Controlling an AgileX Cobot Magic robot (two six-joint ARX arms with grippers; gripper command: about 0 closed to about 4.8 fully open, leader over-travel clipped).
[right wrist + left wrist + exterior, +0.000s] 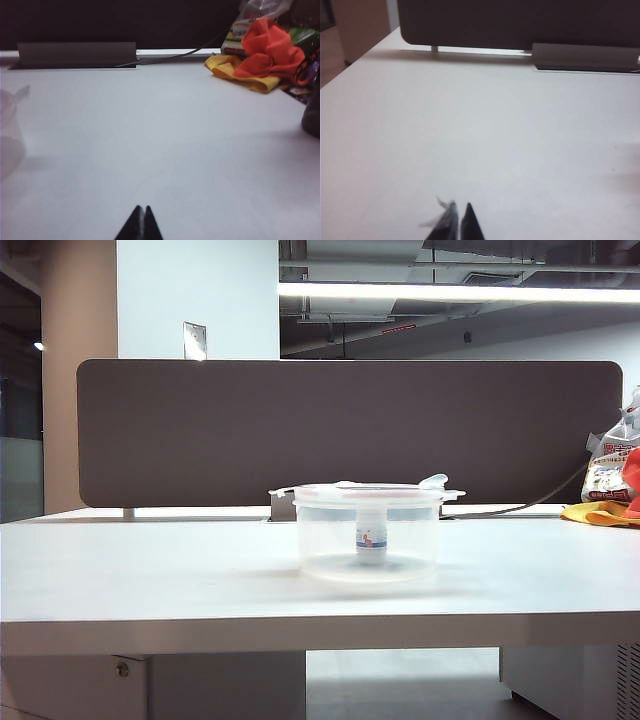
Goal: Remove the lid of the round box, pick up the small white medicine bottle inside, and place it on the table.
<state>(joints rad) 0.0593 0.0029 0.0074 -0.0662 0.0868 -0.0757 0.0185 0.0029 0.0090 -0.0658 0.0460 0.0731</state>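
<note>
Exterior view: shows the whole round box (pixel 367 540) standing near the middle of the white worktop (pixel 150 570), in front of the dark divider panel (pixel 350 430). Neither arm nor pincer appears in this view.
Left wrist view: shows bare worktop (pixel 485 135) and the divider panel (pixel 520 22) at its far edge; the box is out of this frame.
Right wrist view: catches only a blurred edge of the round box (pixel 10 135) at the frame's side, with worktop (pixel 165 140) beyond it.
Right wrist view, further items: a yellow cloth (pixel 240 72) with an orange-red cloth (pixel 267 47) bunched on it, at the far right corner of the worktop; a dark cable (pixel 175 56) runs along the far edge. The exterior view shows these cloths only at its right border.
Lid: the lid (pixel 365 490) sits on the box rim, closed, side tabs projecting at both ends.
Box contents: the small white medicine bottle (pixel 371 539) stands upright inside, about the centre of the box floor, visible through the clear wall; label with blue band faces the camera.
Left pincer: left pincer (pixel 460 222) hangs above bare worktop, tips pressed nearly together, holding nothing; a scrap of clear tape clings to one tip.
Right pincer: right pincer (pixel 141 225) hangs above bare worktop, tips together, holding nothing, well apart from the box.
</note>
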